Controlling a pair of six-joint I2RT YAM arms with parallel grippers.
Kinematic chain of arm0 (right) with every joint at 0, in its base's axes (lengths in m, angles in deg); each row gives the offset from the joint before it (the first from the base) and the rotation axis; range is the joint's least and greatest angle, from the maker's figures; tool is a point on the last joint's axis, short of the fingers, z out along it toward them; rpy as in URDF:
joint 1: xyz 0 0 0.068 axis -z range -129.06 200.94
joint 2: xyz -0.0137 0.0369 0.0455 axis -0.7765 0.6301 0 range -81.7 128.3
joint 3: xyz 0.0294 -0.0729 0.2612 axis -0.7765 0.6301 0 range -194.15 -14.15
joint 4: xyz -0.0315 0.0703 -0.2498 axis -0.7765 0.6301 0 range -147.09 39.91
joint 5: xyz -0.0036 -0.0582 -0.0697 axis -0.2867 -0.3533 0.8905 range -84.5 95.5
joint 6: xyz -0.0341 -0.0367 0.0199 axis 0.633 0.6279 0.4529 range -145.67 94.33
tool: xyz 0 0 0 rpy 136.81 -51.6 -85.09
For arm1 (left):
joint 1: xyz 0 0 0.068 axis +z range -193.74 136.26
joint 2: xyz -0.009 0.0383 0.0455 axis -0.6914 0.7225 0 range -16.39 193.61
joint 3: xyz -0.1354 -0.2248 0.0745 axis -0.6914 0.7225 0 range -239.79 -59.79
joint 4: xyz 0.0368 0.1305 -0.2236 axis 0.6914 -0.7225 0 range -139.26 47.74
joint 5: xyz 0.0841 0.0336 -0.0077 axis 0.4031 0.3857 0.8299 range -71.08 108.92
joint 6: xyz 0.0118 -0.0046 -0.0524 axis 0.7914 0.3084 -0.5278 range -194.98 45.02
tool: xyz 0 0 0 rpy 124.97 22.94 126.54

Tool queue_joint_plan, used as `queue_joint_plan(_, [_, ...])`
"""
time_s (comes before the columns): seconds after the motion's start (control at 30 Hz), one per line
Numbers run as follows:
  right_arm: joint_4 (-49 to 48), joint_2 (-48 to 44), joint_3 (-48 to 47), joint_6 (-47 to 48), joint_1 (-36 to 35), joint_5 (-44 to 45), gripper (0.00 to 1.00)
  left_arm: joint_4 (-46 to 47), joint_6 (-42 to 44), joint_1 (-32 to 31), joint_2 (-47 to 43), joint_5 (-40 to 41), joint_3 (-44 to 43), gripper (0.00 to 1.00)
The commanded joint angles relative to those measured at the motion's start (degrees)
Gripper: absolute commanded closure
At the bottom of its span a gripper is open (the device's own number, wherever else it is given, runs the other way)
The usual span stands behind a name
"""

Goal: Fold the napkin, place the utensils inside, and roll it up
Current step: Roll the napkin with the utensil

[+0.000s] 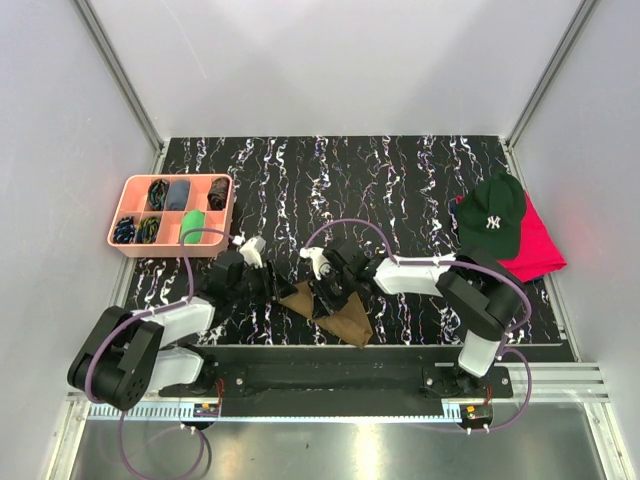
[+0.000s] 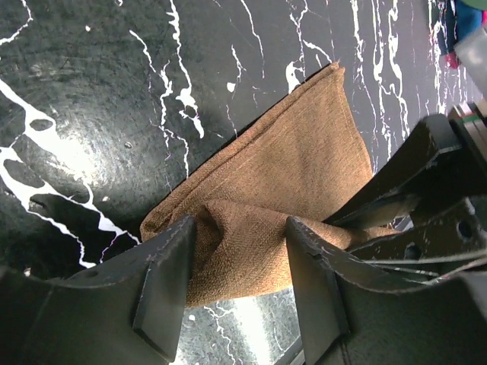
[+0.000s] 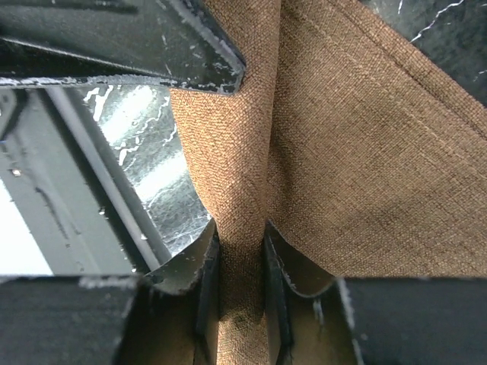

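napkin [image 1: 350, 322]: 1 | cap [image 1: 492, 215]: 1 | red cloth [image 1: 542, 248]: 1 | tray [image 1: 172, 252]: 1

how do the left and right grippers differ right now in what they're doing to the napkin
The left gripper is open, its jaws standing apart on either side of a bunched part of the napkin. The right gripper is pinched shut on a narrow fold. Cloth at the left gripper lies loose and rumpled, while cloth at the right gripper is drawn into a tight ridge. Both are at the same napkin, close together.

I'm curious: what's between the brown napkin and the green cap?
The right arm stretches across the black marbled table there, shown in the top view.
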Motion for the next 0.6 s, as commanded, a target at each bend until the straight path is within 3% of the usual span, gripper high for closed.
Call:
queue_joint_plan(0.0, [1.27, 3.58, 1.97, -0.35, 1.45, -3.57, 0.73, 5.63, 0.92, -0.02, 0.35, 1.57, 0.66, 0.47])
queue_joint_plan(0.37, [1.09, 6.66, 1.18, -1.49, 2.77, -4.72, 0.68, 9.58, 1.81, -0.19, 9.49, -2.04, 0.22, 0.66])
queue_joint_plan(0.4, [1.09, 6.48, 1.18, -1.58, 2.86, -4.37, 0.66, 9.67, 1.72, -0.11, 10.54, -2.13, 0.13, 0.67])
queue_joint_plan(0.5, [1.7, 5.43, 1.01, -2.45, 3.03, -1.22, 0.46, 9.32, 1.89, -0.02, 11.87, -2.3, -0.22, 0.69])
queue_joint_plan(0.57, [2.58, 4.38, 0.66, -2.63, 3.12, -0.5, 0.41, 8.62, 2.24, -0.11, 12.49, -2.65, -0.92, 0.69])
